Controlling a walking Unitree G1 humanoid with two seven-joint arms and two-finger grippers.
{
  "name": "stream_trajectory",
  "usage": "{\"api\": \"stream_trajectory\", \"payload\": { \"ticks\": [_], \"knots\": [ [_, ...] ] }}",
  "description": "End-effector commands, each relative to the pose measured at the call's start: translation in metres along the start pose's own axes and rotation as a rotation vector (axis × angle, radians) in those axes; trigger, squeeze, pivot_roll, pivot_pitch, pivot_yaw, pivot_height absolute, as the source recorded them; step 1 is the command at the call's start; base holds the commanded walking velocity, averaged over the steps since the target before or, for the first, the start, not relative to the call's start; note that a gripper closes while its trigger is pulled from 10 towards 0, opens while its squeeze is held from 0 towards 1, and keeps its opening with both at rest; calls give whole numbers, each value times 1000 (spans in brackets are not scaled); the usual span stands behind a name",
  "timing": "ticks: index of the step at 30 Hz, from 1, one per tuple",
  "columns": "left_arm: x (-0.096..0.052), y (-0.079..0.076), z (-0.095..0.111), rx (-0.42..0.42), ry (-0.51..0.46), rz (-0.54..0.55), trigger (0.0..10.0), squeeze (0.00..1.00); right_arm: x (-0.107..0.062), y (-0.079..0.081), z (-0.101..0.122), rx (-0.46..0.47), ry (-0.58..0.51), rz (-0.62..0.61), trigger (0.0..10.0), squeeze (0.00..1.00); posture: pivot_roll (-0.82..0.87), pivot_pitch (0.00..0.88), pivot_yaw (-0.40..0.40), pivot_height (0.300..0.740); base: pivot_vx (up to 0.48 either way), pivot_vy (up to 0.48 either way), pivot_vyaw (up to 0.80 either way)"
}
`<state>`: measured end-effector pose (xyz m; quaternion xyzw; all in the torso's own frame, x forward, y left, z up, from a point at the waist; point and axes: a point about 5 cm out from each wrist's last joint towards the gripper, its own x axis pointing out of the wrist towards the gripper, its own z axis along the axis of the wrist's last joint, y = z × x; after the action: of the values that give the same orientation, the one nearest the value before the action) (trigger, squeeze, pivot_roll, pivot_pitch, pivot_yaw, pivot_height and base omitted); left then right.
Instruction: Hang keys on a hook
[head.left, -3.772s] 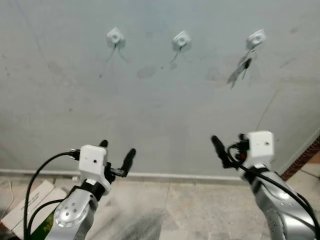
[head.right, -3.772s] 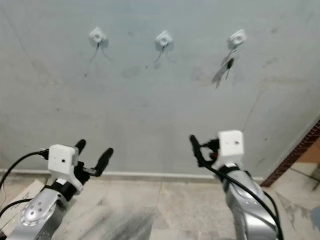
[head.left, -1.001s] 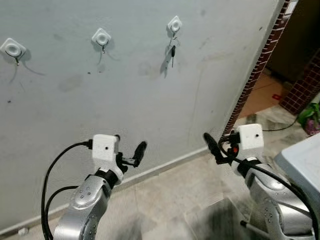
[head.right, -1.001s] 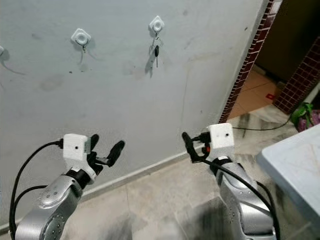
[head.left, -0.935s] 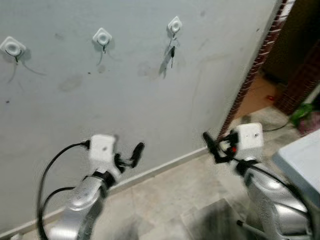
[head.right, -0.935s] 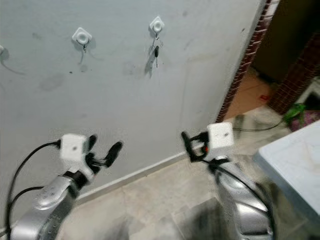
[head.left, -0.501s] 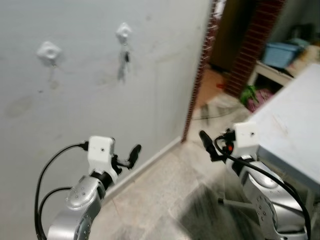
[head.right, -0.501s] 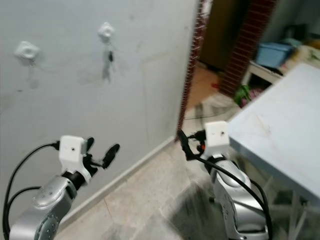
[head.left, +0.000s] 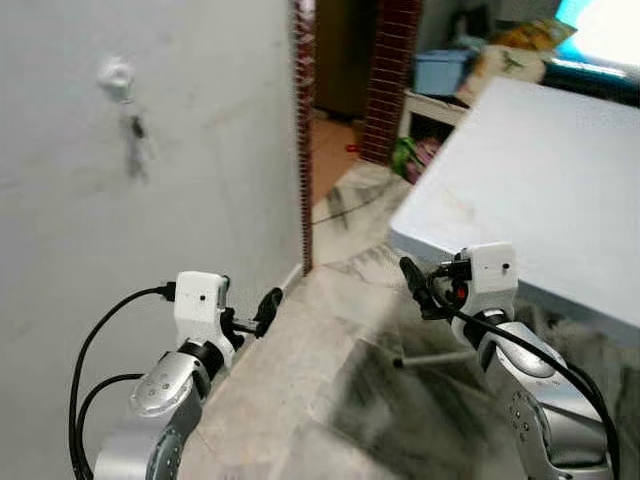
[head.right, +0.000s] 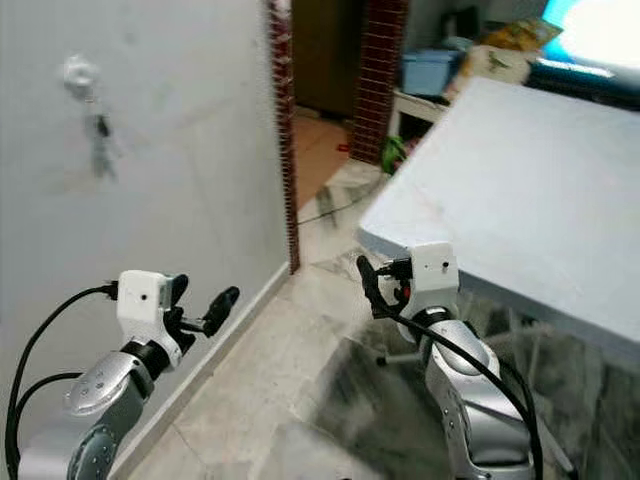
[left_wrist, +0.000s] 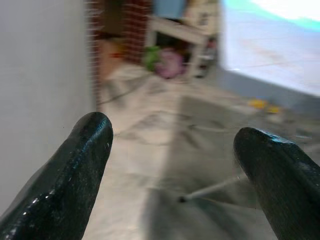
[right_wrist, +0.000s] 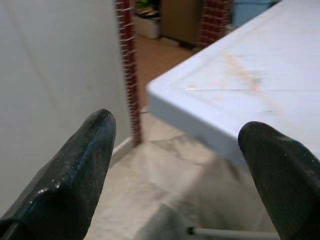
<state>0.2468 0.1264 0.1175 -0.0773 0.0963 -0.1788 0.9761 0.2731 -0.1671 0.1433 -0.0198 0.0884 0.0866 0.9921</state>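
Fingers of both grippers are spread wide with nothing between them: the left gripper (head.left: 250, 318) is held out low beside the grey wall (head.left: 60, 250), and the right gripper (head.left: 425, 290) is held out in front of the pale table (head.left: 540, 180). Both wrist views show bare floor in the gap between the black fingertips (left_wrist: 80, 165).

A bunch of keys (head.left: 134, 140) hangs on the white hook (head.left: 116, 74), high on the wall and well apart from either gripper; it is blurred, so the ring and the number of keys cannot be made out. Judging by how things hang, the task looks finished.

If the keys had to be handled again, they would likely be light, hard and slippery metal that swings loosely and clinks, not fragile. A pinch on the flat of one key just below the ring, or on the ring itself, would give the best hold; gripping the dangling tips would probably let the bunch twist and slide out
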Motion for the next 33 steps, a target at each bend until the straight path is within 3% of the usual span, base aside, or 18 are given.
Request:
{"api": "stream_trajectory", "payload": {
  "ticks": [1, 17, 30, 33],
  "knots": [
    [1, 5, 1, 12, 7, 14, 10000, 0, 1, 4, 4, 1, -12, 13, 10000, 0, -43, 52, 29, 740, 0, 0, -769],
    [0, 9, 3, 9, -16, 57, 10000, 0, 5, -1, 5, -22, -49, -57, 10000, 0, -17, 16, 30, 740, 0, 0, -769],
    [1, 18, 10, 21, -33, 95, 10000, 0, 11, 7, 5, 1, -71, -52, 10000, 0, -11, 16, 38, 740, 0, 0, -770],
    [3, 18, 10, 21, -32, 92, 10000, 0, 9, 9, 5, -13, -76, -50, 10000, 0, -17, 19, 40, 740, 0, 0, 0]
  ]
}}
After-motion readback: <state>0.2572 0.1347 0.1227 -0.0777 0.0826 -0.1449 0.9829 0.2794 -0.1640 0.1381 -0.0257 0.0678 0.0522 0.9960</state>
